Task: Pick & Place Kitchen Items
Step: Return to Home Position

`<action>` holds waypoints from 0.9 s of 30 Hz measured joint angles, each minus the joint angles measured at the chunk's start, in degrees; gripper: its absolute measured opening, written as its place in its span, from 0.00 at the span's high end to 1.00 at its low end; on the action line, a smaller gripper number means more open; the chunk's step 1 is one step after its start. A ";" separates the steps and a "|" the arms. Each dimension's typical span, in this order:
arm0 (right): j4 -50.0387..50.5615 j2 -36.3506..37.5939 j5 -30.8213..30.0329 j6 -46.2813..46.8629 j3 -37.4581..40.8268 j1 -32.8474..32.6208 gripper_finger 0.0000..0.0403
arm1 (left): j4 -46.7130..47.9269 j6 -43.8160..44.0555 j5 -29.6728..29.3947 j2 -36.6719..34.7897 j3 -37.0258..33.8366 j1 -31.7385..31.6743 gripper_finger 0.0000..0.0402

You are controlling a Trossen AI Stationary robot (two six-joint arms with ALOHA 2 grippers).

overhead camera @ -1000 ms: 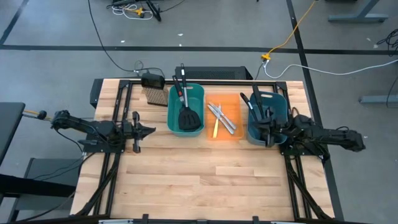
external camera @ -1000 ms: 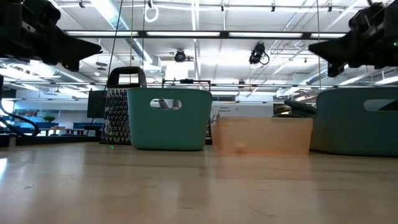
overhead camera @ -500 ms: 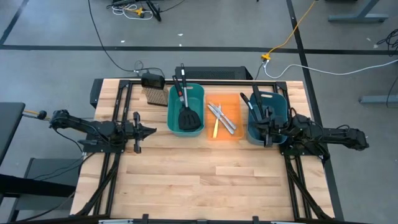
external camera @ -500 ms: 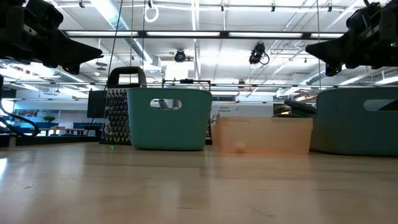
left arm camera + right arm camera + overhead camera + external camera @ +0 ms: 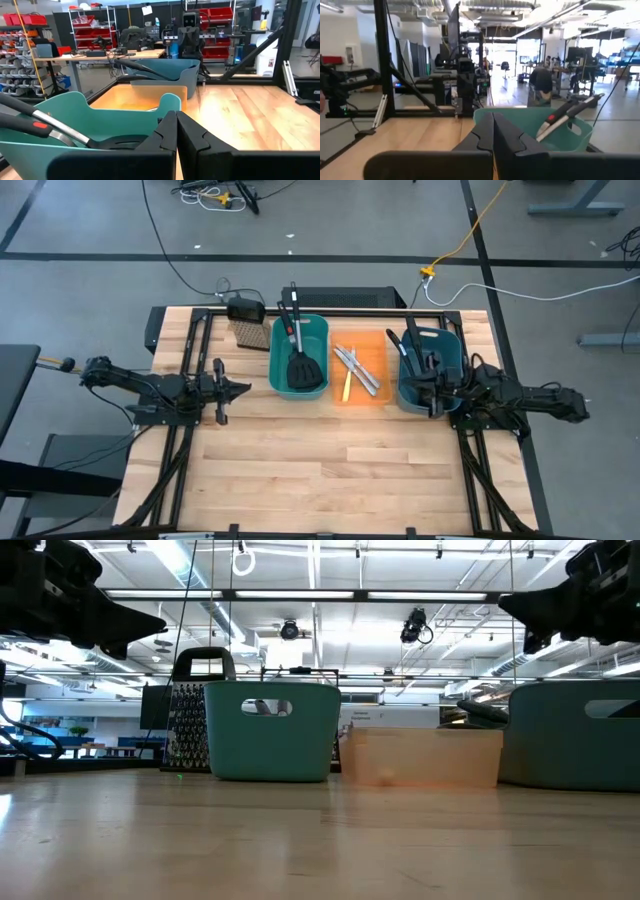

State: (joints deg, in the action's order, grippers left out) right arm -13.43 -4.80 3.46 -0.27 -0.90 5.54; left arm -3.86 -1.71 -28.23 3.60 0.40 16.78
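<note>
Counter [image 5: 330, 470] is basically sorted: both arms sit out at the sides, left gripper [image 5: 244, 390] near the left teal bin [image 5: 325, 350] and right gripper [image 5: 428, 395] over the right teal bin's [image 5: 456, 348] edge, jaws clenched on nothing, which I'd read as a homing pose. Three bins, grouped by type: two spatulas [image 5: 304, 370] in the left one, ladles [image 5: 412, 350] (two, maybe three) in the right, a few silver knives [image 5: 358, 370] plus one yellow-handled knife [image 5: 346, 388] in the orange bin [image 5: 366, 340] between.
</note>
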 joint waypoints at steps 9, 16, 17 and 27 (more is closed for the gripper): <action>4.81 4.76 -0.42 0.17 -0.03 0.00 1.00 | 0.00 0.73 0.06 0.02 0.00 0.00 1.00; 5.01 4.79 -0.61 1.10 -0.03 0.00 1.00 | 0.00 1.00 0.07 0.02 0.00 0.00 1.00; 5.00 4.79 -0.63 1.32 -0.03 0.00 0.99 | 0.00 1.00 0.06 0.02 0.00 0.00 1.00; 4.10 4.79 -1.48 1.61 -0.03 0.00 0.93 | -0.13 1.05 1.32 0.02 -0.02 0.00 0.98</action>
State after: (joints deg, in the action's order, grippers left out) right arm -9.33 -0.01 1.98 1.34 -0.93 5.54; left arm -3.99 -0.66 -26.91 3.62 0.38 16.78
